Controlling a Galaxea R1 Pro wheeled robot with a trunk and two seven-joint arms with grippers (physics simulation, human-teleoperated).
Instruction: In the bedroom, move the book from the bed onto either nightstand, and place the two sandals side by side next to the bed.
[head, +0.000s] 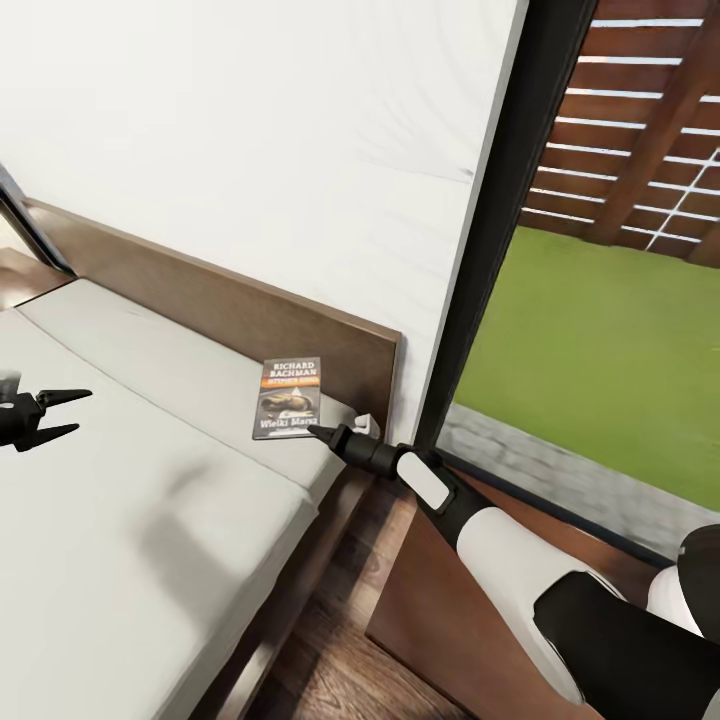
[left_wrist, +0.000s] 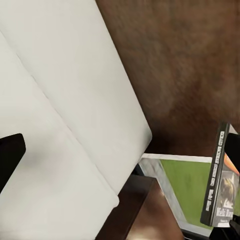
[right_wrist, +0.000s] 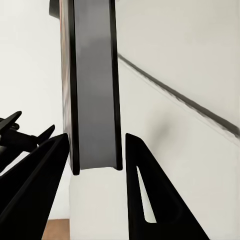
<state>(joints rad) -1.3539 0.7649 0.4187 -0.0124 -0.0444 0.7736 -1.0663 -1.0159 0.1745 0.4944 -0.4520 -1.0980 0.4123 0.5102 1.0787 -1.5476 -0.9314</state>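
The book (head: 288, 398), dark with "RICHARD BACHMAN" and an orange band, is held tilted up just above the light-grey mattress of the bed (head: 150, 500), near the headboard's right end. My right gripper (head: 320, 432) is shut on its lower edge. In the right wrist view the book's edge (right_wrist: 94, 85) sits between the two black fingers (right_wrist: 35, 190). In the left wrist view the book (left_wrist: 220, 175) stands on edge, clear of the mattress. My left gripper (head: 66, 414) hovers open over the bed's left part, holding nothing. The sandals are out of view.
A dark-brown nightstand (head: 425, 600) stands right of the bed, under my right forearm. A tall black-framed window (head: 500, 200) shows grass and a slatted fence. A strip of wood-plank floor (head: 330, 670) runs between bed and nightstand. A white wall rises behind the headboard (head: 200, 290).
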